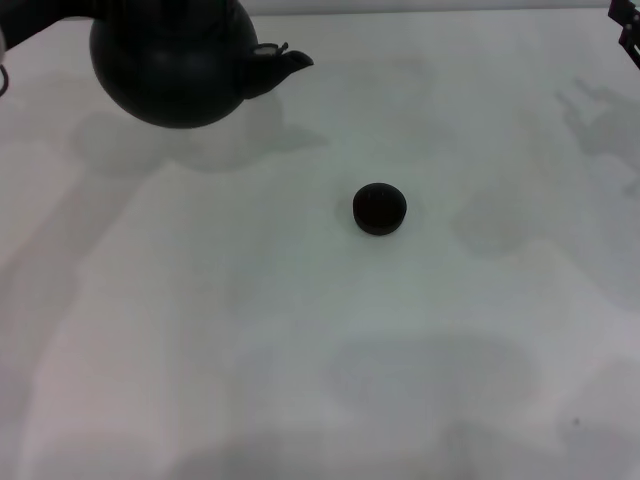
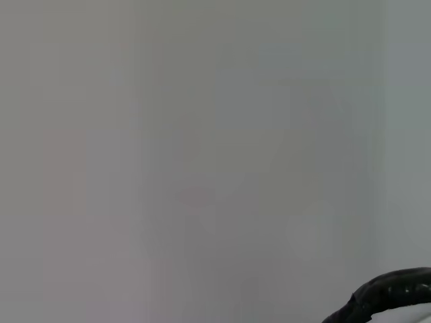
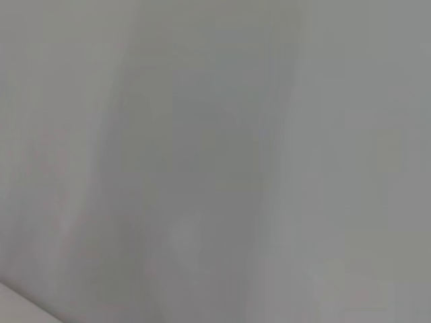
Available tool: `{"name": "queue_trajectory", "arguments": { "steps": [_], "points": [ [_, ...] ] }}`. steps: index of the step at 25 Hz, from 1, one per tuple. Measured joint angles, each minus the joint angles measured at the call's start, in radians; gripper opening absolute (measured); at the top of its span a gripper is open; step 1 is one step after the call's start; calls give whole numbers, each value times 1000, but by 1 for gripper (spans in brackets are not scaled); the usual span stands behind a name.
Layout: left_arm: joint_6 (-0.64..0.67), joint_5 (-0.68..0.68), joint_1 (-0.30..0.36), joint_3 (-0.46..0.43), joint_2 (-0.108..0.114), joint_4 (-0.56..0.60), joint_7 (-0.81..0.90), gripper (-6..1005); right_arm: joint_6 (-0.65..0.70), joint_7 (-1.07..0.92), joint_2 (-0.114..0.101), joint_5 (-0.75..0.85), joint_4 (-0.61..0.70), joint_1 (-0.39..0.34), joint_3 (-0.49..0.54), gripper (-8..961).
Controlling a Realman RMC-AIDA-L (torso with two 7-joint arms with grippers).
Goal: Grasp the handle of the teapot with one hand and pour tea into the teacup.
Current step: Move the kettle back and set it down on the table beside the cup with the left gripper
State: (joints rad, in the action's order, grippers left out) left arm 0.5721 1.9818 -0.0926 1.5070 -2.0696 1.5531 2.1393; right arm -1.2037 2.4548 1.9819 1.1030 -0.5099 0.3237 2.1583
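Note:
The black teapot (image 1: 175,65) hangs above the white table (image 1: 300,350) at the far left, casting a shadow below it. Its spout (image 1: 285,65) points right, toward the teacup. Its top is cut off by the head view's upper edge. A stretch of the dark wrapped handle (image 2: 394,293) shows close up in the left wrist view. My left gripper holds the pot by that handle and is itself out of frame. The small black teacup (image 1: 380,209) stands near the table's middle, right of and nearer than the pot. My right gripper (image 1: 628,30) is parked at the far right corner.
The white table carries only the teacup. The right wrist view shows mostly a plain grey backdrop.

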Motion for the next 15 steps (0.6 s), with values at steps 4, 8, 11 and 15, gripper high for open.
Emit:
{"name": "queue_trajectory", "arguments": {
  "steps": [4,8,11,15],
  "points": [
    [103,-186,1,-71,-4,-50,-168,118,0,0,1,0,1,-4,0,318],
    [185,-312,13,-117,-4,-109,-295,121,0,-1,1,0,2,-7,0,318],
    [259,-426,23,-171,-5,-182,-407,123,0,-1,2,0,2,-8,0,318],
    [351,-568,47,-224,-6,-310,-606,125,0,0,2,1,2,-6,-1,318]
  ]
}}
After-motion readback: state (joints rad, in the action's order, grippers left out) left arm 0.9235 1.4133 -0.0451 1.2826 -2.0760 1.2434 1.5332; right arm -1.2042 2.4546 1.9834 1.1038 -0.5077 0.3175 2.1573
